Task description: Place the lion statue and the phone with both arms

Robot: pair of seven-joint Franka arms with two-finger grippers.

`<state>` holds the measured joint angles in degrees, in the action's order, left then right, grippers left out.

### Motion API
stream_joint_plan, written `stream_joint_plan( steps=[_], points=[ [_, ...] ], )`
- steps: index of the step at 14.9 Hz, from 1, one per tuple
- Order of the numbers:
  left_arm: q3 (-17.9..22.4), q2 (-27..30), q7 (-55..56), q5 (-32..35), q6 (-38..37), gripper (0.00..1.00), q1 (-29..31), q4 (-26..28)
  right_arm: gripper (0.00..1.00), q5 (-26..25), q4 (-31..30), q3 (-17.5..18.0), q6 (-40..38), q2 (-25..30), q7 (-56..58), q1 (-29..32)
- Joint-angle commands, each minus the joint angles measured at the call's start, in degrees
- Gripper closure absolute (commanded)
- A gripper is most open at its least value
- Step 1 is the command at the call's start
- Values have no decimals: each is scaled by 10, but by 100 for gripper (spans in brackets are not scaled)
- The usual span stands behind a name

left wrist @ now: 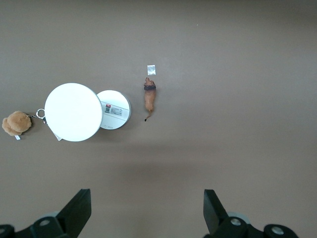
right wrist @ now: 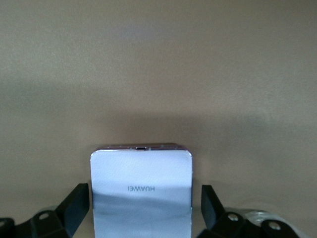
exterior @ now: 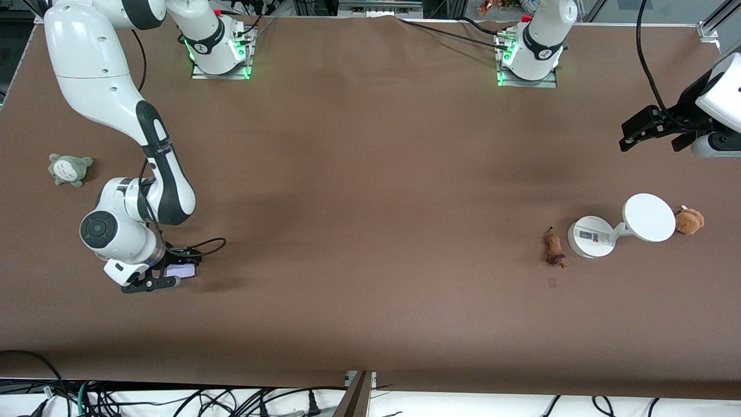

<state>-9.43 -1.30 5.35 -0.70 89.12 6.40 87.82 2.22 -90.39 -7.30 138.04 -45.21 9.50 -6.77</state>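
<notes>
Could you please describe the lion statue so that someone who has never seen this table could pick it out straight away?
Look toward the left arm's end of the brown table, where a white stand with a round base and a tilted disc sits. The lion statue lies on the cloth beside that base, toward the right arm's end. It is slim, brown and thin-tailed, unlike the rounder fluffy brown plush beside the disc.

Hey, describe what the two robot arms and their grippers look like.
Both arms are glossy white with black joint bands and green-lit bases. The right gripper and left gripper have black two-finger jaws with wedge-shaped fingers. Black cables trail along both arms.
</notes>
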Motion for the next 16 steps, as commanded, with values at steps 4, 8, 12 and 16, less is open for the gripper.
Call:
stream_joint_plan(
  steps=[4, 8, 12, 16],
  points=[
    [0, -11, -4, 0, -10, 0, -2, -21, 0, 8, 0, 5, -55, 53, 4, 4],
    [0, -11, -2, 0, -9, 0, -2, -21, 0, 8, 0, 6, -162, 135, -8, 2],
    [6, -20, 0, -2, -11, 0, 7, -19, 0, 8, 34, 7, -358, 236, -60, 1],
    [7, -21, 1, -2, -11, 0, 8, -19, 0, 4, 69, 6, -528, 308, -71, 1]
  ],
)
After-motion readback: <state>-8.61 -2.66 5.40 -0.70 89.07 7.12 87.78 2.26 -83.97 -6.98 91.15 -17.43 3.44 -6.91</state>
